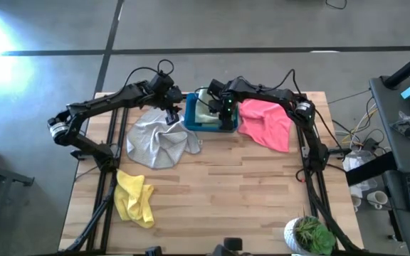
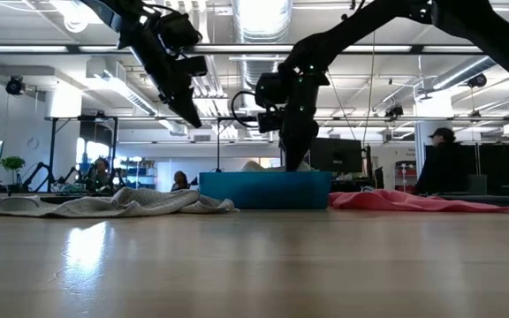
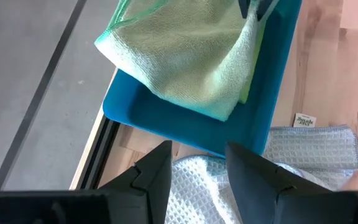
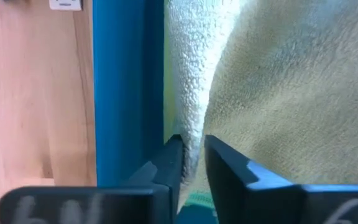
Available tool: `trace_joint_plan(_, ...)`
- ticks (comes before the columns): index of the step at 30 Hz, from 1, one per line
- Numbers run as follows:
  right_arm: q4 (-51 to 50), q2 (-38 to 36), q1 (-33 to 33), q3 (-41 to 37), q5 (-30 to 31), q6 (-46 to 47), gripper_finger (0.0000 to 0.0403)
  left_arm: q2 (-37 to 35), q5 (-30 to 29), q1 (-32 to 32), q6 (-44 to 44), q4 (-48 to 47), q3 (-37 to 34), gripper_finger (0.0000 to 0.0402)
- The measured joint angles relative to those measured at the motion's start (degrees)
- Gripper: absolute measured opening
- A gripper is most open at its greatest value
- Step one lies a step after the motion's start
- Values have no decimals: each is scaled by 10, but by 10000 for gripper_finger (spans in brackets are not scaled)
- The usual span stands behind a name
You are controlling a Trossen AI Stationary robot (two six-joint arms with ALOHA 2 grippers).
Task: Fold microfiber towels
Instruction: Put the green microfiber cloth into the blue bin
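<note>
A blue bin stands at the table's far middle with a pale sage green towel lying in it; a lime green strip peeks out under that towel. My right gripper reaches down into the bin and is shut on the sage towel. My left gripper is open and empty, raised above the crumpled light grey towel just left of the bin. A pink towel lies right of the bin. A yellow towel lies bunched at the near left. My right gripper pinches a raised fold of the sage towel between its two fingers, close by the bin's wall. The fingers come from above, pointing down into the bin. The rest of the towel lies in the bin.
A potted plant stands at the table's near right corner. A white label shows by the grey towel's hem. Bare wood lies across the table's near middle. People and desks show in the room beyond.
</note>
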Motion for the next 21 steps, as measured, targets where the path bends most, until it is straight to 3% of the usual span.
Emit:
trace_joint_plan(4,-4,-3,0,0,0,31,108,0,-15,0,0,15,0,135)
trace_joint_plan(10,-10,-42,-6,15,0,62,158,0,-140,5,-2,34,5,135)
trace_joint_plan(21,19,-98,-77,15,6,143,190,0,-142,42,-20,60,14,135)
